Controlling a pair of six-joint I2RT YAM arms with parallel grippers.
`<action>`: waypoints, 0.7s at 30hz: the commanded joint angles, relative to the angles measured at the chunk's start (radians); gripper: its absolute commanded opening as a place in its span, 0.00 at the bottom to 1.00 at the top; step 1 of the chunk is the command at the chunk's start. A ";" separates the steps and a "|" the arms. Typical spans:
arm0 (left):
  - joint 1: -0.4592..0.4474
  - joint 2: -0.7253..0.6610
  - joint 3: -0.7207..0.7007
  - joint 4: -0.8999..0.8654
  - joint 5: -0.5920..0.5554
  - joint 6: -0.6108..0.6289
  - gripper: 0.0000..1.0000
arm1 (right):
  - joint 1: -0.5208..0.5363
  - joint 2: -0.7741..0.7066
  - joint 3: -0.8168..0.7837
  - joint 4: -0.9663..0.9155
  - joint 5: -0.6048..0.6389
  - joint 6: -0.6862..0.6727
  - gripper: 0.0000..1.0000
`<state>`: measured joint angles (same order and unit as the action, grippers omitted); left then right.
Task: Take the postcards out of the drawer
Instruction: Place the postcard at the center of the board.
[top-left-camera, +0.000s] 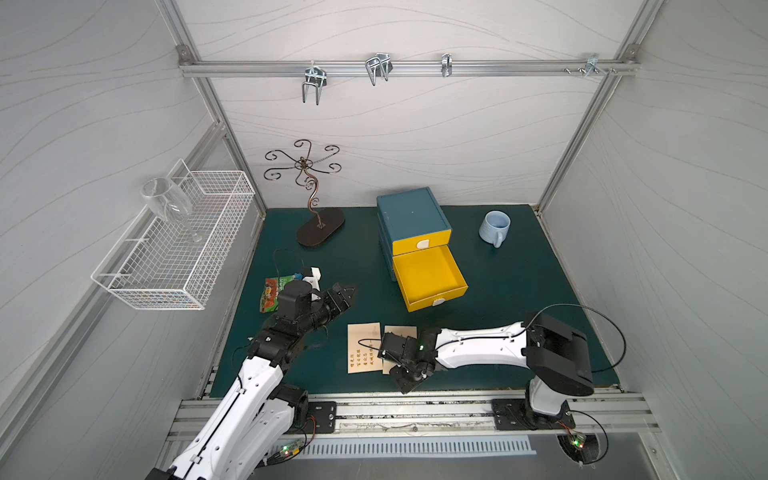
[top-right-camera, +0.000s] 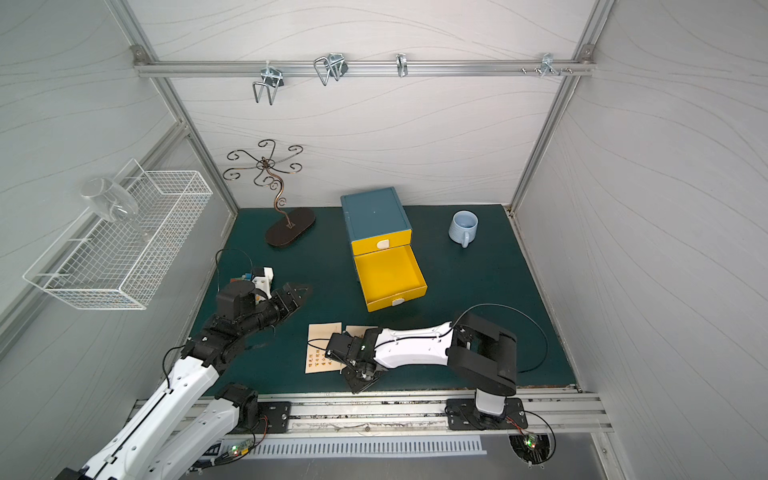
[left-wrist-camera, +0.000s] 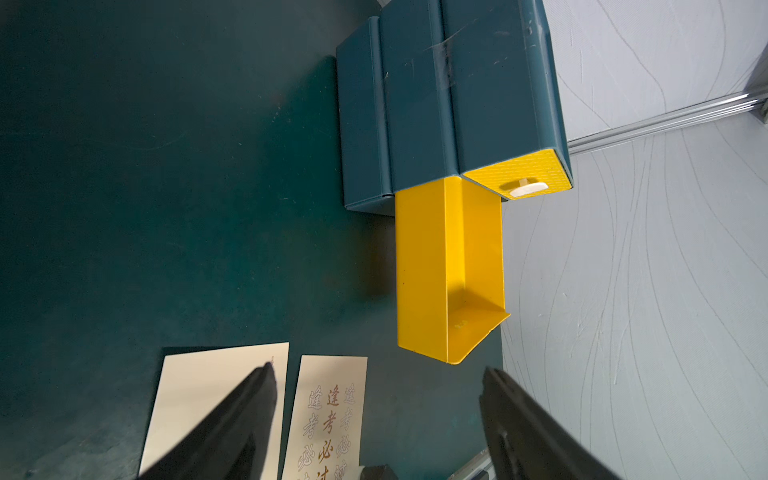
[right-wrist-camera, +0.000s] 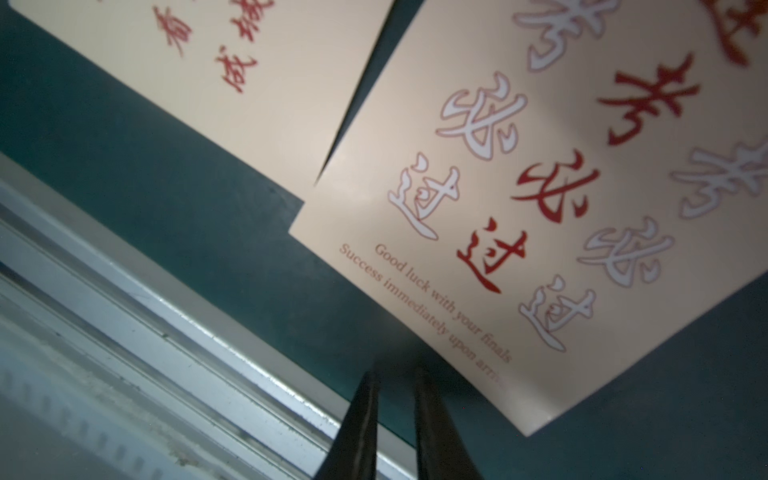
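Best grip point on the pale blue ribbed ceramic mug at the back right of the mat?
Probably the rim wall, from straight above: the pale blue ribbed mug stands upright with its mouth open, and its handle is turned toward the robot.

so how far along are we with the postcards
Done: the drawer is pulled out and looks empty; two postcards lie on the mat. In hand: nothing; the right gripper sits at one card's edge, jaws a slit apart, left gripper open. Left: seemingly nothing more to remove.
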<state>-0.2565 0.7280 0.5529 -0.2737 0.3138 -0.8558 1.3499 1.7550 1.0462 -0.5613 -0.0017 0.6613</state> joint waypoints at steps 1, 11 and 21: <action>0.008 -0.001 0.030 0.024 -0.005 0.017 0.82 | -0.022 0.009 -0.020 -0.025 0.020 -0.001 0.20; 0.014 -0.009 0.028 0.020 -0.003 0.014 0.82 | -0.039 -0.008 -0.017 -0.038 0.068 0.015 0.18; 0.017 -0.011 0.028 0.020 0.001 0.015 0.83 | -0.042 -0.016 -0.015 -0.056 0.089 0.018 0.18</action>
<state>-0.2474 0.7280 0.5529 -0.2741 0.3138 -0.8558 1.3186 1.7538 1.0458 -0.5640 0.0399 0.6659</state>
